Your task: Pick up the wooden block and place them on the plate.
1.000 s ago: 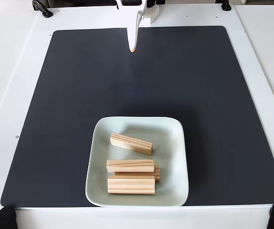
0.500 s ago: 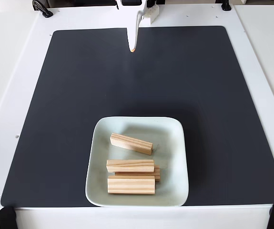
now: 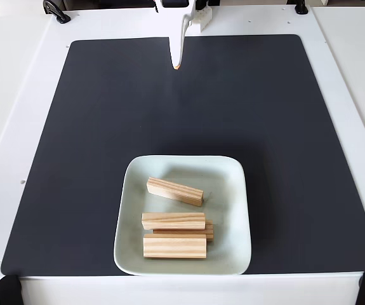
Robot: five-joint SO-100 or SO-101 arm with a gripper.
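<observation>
Nothing has moved since before: the blocks (image 3: pixel 174 191) lie on the plate (image 3: pixel 232 166), and the hand (image 3: pixel 177 63), pressed together, hangs at the mat's (image 3: pixel 93 127) far edge.

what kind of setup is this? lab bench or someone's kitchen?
Likely a robot test bench: a white table with a black mat, the gripper at its far edge, and wooden blocks on a plate.

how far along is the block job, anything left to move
It looks finished. All four blocks lie in the plate: one angled block near the middle, and three toward the near rim, with one mostly hidden between the other two. Nothing is in hand: the claw sits at the mat's far edge, holding no block. No block is left on the mat.
</observation>
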